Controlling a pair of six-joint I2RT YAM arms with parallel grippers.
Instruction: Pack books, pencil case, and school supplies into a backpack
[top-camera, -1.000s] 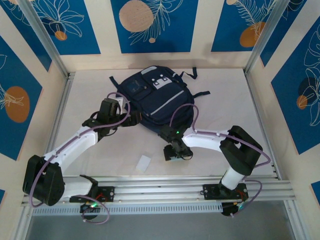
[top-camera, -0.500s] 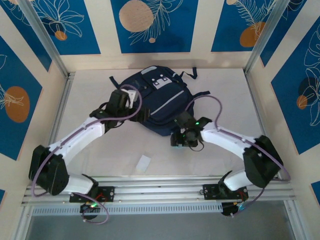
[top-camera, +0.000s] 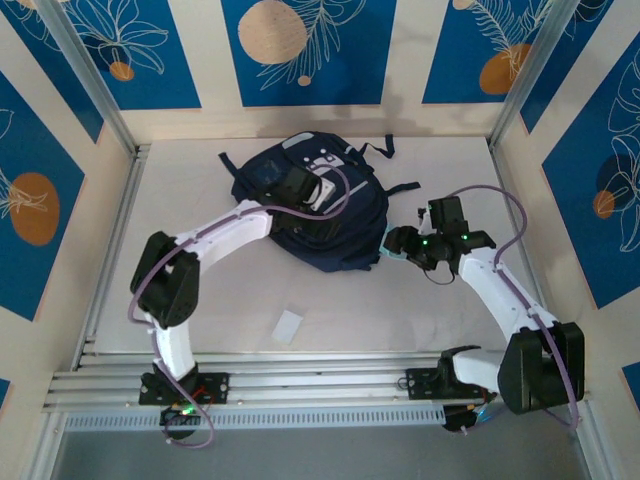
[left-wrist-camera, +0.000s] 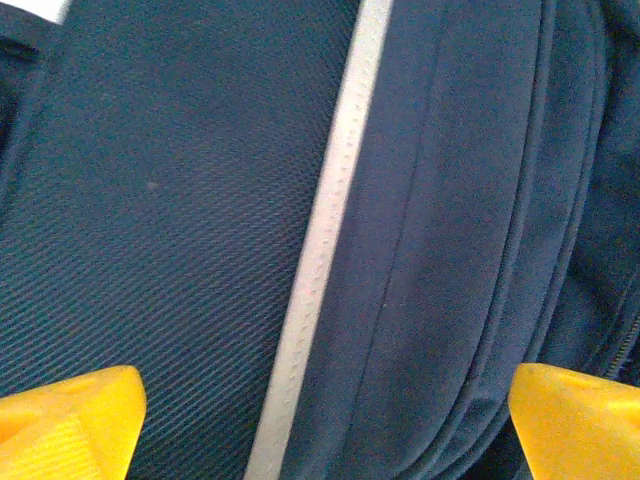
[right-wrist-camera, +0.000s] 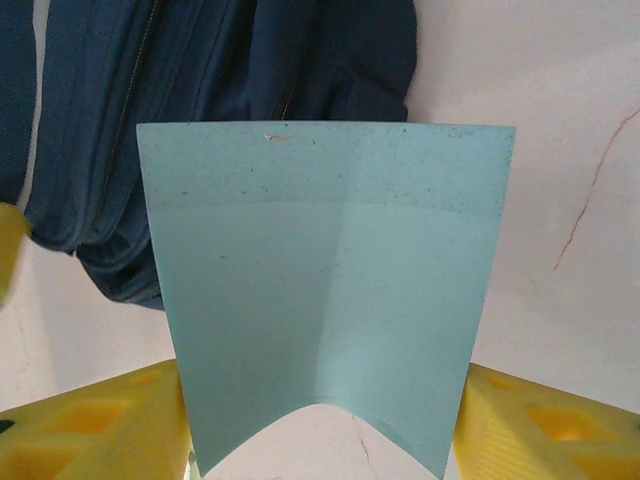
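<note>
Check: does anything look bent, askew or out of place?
The light-blue pad, pinched in the right gripper, bows along its middle with its lower edge arched: the squeeze seems to buckle it. The white piece lies alone on the table, apart from the backpack.

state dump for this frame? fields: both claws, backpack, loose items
left claw: open, over the backpack front beside its grey stripe; contact unclear
right claw: shut on the blue pad, next to the backpack on the right arm's side
blue pad: bowed between the fingers
backpack: lying mid-table; whether it is unzipped cannot be told
white piece: loose on the table near the arm bases, apart from both claws
</note>
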